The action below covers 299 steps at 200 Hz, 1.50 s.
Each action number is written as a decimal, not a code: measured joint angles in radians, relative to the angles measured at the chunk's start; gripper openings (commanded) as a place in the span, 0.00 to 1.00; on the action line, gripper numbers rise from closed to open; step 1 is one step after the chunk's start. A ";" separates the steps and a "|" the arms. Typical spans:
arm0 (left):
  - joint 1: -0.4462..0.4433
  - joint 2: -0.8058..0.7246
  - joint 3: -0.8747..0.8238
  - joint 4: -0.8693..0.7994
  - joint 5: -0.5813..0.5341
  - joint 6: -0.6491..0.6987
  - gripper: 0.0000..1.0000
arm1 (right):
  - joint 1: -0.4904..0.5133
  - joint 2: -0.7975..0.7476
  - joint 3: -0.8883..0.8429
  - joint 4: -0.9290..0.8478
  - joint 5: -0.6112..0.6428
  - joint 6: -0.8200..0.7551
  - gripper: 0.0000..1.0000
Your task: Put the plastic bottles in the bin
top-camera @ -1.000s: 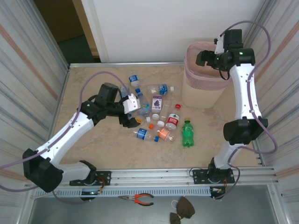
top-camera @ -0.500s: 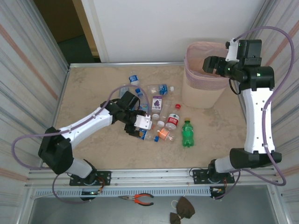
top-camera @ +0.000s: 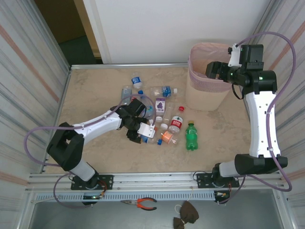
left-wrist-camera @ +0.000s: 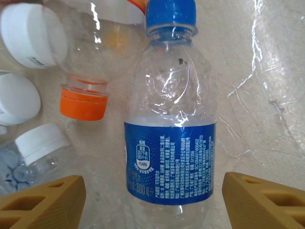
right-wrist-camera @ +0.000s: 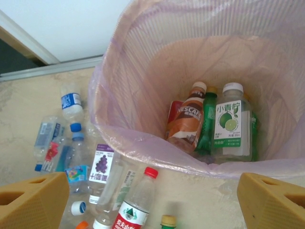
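1. Lying flat on the tabletop [left-wrist-camera: 267, 71], the blue-labelled bottle [left-wrist-camera: 169, 143] has its long axis running straight away from the left hand [left-wrist-camera: 152, 183]; its blue cap points away from the hand and its base lies nearest to it.
2. Left hand: spread, one tan finger on each side of the bottle's lower body; bare tabletop shows between each finger and the bottle, so it grips nothing.
3. This bottle is clear and slightly dented, with a dark blue wrap label printed in white; an orange-capped bottle [left-wrist-camera: 83, 102] lies just beside it, cap toward the hand, among white-capped ones.
4. Right hand [right-wrist-camera: 151, 183]: spread wide and empty, hanging above the bin's near rim.
5. The bin [top-camera: 202, 95] stands upright at the far right of the tabletop, pale pink with a thin liner; inside, a brown bottle [right-wrist-camera: 187, 119], a green bottle [right-wrist-camera: 208, 119] and a lime-labelled bottle [right-wrist-camera: 231, 124] lean together, caps up.
6. More bottles lie scattered on the tabletop left of the bin, pointing various ways.
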 measured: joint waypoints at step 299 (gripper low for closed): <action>-0.024 0.037 -0.094 -0.053 -0.117 -0.193 0.58 | 0.010 -0.100 -0.115 0.081 -0.052 0.035 0.90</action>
